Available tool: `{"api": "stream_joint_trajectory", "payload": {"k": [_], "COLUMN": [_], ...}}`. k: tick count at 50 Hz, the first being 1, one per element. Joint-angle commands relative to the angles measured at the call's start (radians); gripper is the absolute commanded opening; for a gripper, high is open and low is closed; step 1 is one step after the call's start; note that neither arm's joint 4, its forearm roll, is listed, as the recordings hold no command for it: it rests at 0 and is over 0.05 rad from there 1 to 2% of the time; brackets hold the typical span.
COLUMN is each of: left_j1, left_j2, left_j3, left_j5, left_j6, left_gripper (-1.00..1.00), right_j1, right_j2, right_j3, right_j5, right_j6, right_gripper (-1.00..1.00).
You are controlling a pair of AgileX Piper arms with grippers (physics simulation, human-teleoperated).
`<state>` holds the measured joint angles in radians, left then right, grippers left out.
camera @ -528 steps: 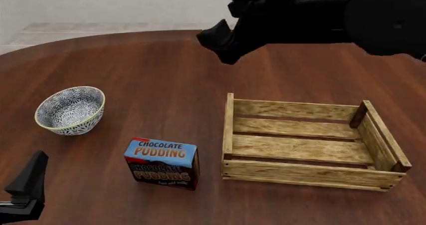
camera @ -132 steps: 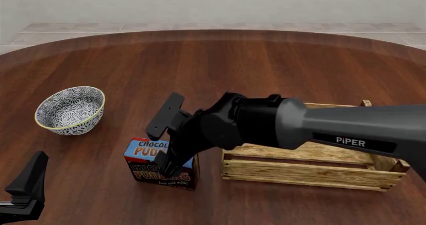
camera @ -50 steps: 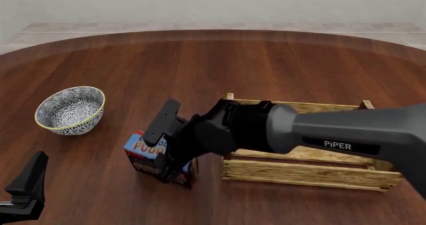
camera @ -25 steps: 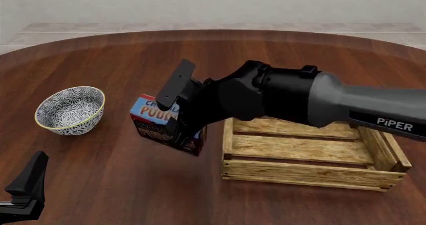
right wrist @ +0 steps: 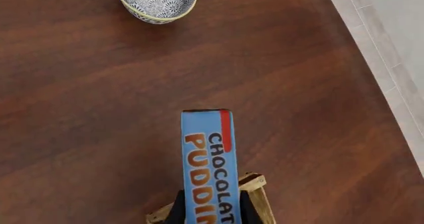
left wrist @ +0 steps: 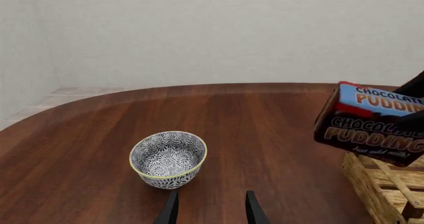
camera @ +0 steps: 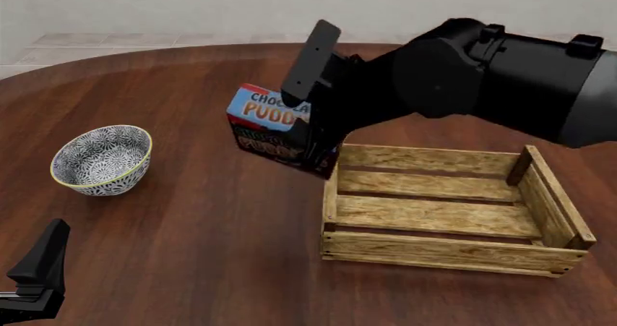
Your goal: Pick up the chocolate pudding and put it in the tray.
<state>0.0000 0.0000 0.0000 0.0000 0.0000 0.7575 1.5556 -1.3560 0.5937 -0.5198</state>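
Dark reddish wood forms the round table point(camera: 193, 232), with a pale wall and light floor tiles behind it. Right gripper point(camera: 311, 134): clamped on the chocolate pudding point(camera: 273, 131), one finger on each broad side of the carton, as seen in the right wrist view point(right wrist: 210, 211). The carton is held clear of the table, tilted, with its blue top facing up and toward the left arm's side and its dark brown front facing the camera. It hangs just beside the far left corner post of the tray point(camera: 449, 250), at or slightly outside that corner; the front view does not settle whether any part is over the interior. The tray, a shallow crate of light wooden slats, stands on the right half of the table. Patterned bowl point(camera: 101, 160): upright on the left half, well apart from the tray and the carton.

Left gripper point(left wrist: 210, 213): low at the near left edge of the table, fingers apart with bare table showing between them, holding nothing. It points toward the bowl point(left wrist: 168, 158), which sits just ahead of the fingertips without touching
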Motion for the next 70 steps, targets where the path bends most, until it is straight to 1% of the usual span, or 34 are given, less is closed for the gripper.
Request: {"api": "stream_joint_trajectory", "payload": {"k": [1, 4, 6, 7, 8, 10, 12, 13, 15, 16, 19, 28, 31, 42, 46, 48, 49, 53, 64, 70], "left_j1": [0.000, 0.000, 0.000, 0.000, 0.000, 0.000, 0.000, 0.000, 0.000, 0.000, 0.000, 0.000, 0.000, 0.000, 0.000, 0.000, 0.000, 0.000, 0.000, 0.000], "left_j2": [0.000, 0.000, 0.000, 0.000, 0.000, 0.000, 0.000, 0.000, 0.000, 0.000, 0.000, 0.000, 0.000, 0.000, 0.000, 0.000, 0.000, 0.000, 0.000, 0.000], "left_j3": [0.000, 0.000, 0.000, 0.000, 0.000, 0.000, 0.000, 0.000, 0.000, 0.000, 0.000, 0.000, 0.000, 0.000, 0.000, 0.000, 0.000, 0.000, 0.000, 0.000], "left_j5": [0.000, 0.000, 0.000, 0.000, 0.000, 0.000, 0.000, 0.000, 0.000, 0.000, 0.000, 0.000, 0.000, 0.000, 0.000, 0.000, 0.000, 0.000, 0.000, 0.000], "left_j6": [0.000, 0.000, 0.000, 0.000, 0.000, 0.000, 0.000, 0.000, 0.000, 0.000, 0.000, 0.000, 0.000, 0.000, 0.000, 0.000, 0.000, 0.000, 0.000, 0.000], "left_gripper": [1.00, 1.00, 1.00, 1.00, 1.00, 1.00, 1.00, 1.00, 1.00, 1.00, 1.00, 1.00, 1.00, 1.00, 1.00, 1.00, 1.00, 1.00, 1.00, 1.00], "right_j1": [-0.090, -0.119, -0.120, -0.148, -0.146, -0.167, -0.168, -0.182, -0.182, -0.199, -0.209, -0.234, -0.252, -0.284, -0.287, -0.288, -0.286, -0.293, -0.306, -0.315], "right_j2": [-0.089, -0.101, -0.107, -0.110, -0.115, -0.123, -0.125, -0.129, -0.132, -0.135, -0.142, -0.154, -0.155, -0.169, -0.177, -0.185, -0.186, -0.193, -0.213, -0.225], "right_j3": [0.016, 0.029, 0.034, 0.037, 0.040, 0.049, 0.042, 0.039, 0.038, 0.039, 0.034, 0.079, 0.083, 0.127, 0.147, 0.172, 0.172, 0.198, 0.270, 0.288], "right_j5": [0.046, 0.042, 0.044, 0.037, 0.041, 0.034, 0.040, 0.044, 0.048, 0.050, 0.061, 0.045, 0.046, 0.030, 0.023, 0.013, 0.013, -0.004, -0.029, -0.033], "right_j6": [-0.034, -0.054, -0.055, -0.067, -0.065, -0.084, -0.078, -0.081, -0.083, -0.095, -0.094, -0.106, -0.095, -0.092, -0.087, -0.079, -0.066, -0.052, -0.040, -0.033], "right_gripper": [-1.00, -1.00, -1.00, -1.00, -1.00, -1.00, -1.00, -1.00, -1.00, -1.00, -1.00, -1.00, -1.00, -1.00, -1.00, -1.00, -1.00, -1.00, -1.00, -1.00]}}
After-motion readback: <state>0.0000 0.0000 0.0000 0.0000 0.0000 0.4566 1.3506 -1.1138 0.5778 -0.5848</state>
